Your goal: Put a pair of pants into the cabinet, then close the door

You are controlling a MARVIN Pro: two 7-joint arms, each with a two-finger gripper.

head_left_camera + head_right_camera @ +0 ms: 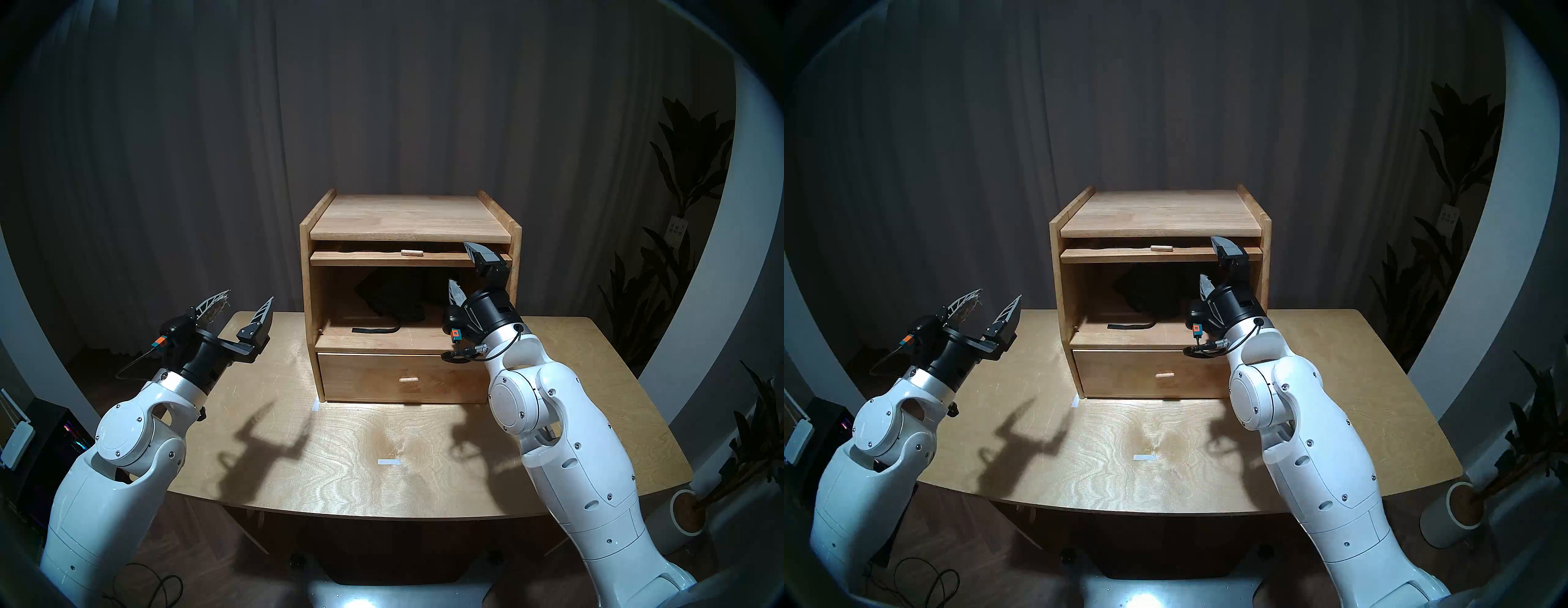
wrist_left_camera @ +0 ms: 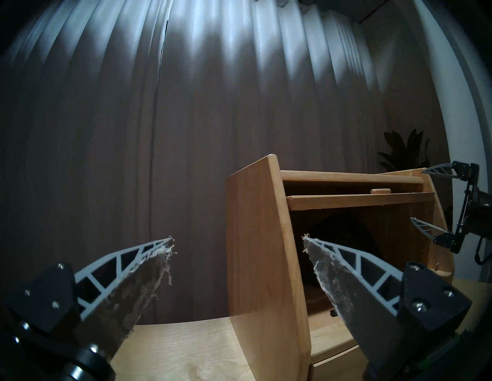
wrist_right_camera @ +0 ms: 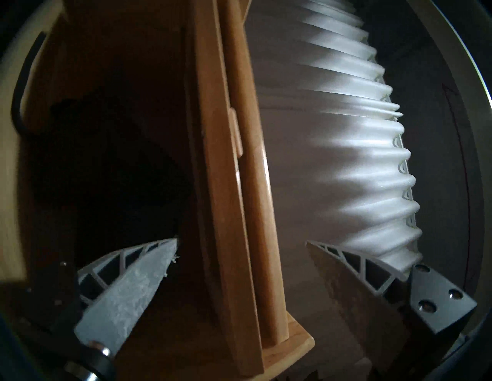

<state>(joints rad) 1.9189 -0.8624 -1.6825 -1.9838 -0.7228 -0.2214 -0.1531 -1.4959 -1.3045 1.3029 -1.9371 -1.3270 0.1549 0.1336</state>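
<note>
1. Head stereo left view: the pants (image 1: 392, 297) already lie inside the cabinet (image 1: 409, 293), in its large compartment, toward the back and left of centre, with a black drawstring (image 1: 375, 329) trailing forward onto the compartment floor. By the look of it, the first half of the task is done.

2. What is left is the door (image 1: 407, 257) — it sits raised and roughly level, tucked just under the cabinet's top board, so only its front edge and small peg knob (image 1: 410, 252) show. The compartment is wide open to the front.

3. The door's long axis runs side to side across the cabinet front; its face lies flat, its knob edge pointing toward the robot. To shut it, I judge it must come forward and swing down.

4. The pants are too dark to read a clear fold line; the bundle looks broader side to side than deep, and the drawstring lies mostly left-to-right.

5. The right gripper (image 1: 466, 271) hovers at the door's right end, jaws spread wide and holding nothing — one finger level with the door's edge, the other lower, in front of the opening. Contact with the door cannot be told.

6. The left gripper (image 1: 244, 305) is likewise wide open and empty, well apart from the cabinet, over the table (image 1: 339, 446) to its left.

7. The drawer (image 1: 403, 378) below is closed.
</note>
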